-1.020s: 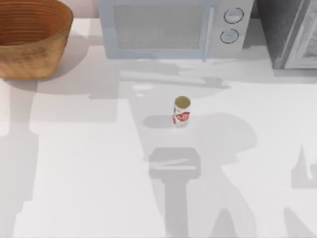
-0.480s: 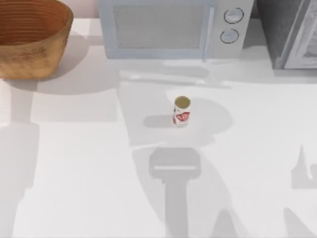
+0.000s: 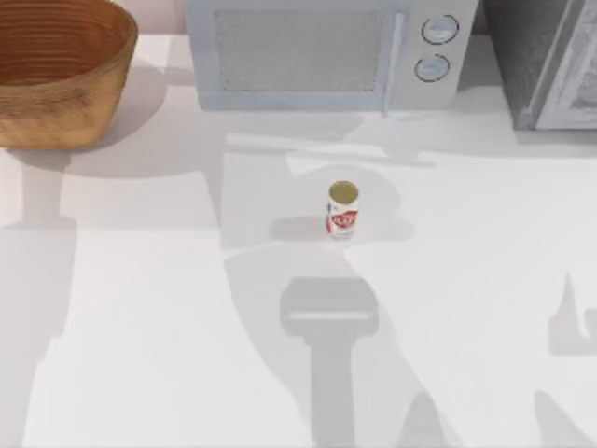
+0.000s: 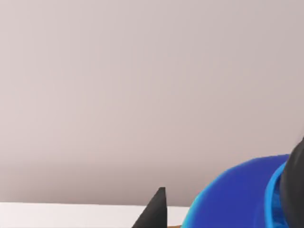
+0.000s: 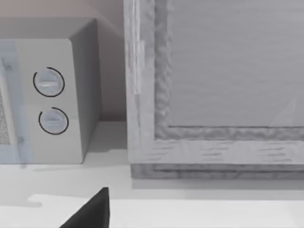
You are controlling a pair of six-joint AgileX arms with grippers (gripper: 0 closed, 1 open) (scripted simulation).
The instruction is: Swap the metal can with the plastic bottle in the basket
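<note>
We judge the swap to be partly under way. In the left wrist view, our left end effector (image 4: 223, 209) has the plastic bottle (image 4: 237, 194) right between its dark fingers (image 4: 154, 211), its blue body and darker cap close against the camera with only a plain wall behind, so it looks pinched on the bottle and lifted away from the basket (image 3: 61, 79). That basket sits at the counter's (image 3: 140, 327) far left corner, and what we see of its inside holds nothing. The metal can (image 3: 342, 210) stands upright and untouched near the middle of the counter, in front of the microwave (image 3: 322, 51). Our right end effector (image 5: 90, 213) faces the microwave's dials and a grey cabinet (image 5: 213, 95); we cannot tell its opening. Setting the bottle down and moving the can into the basket remain.
</note>
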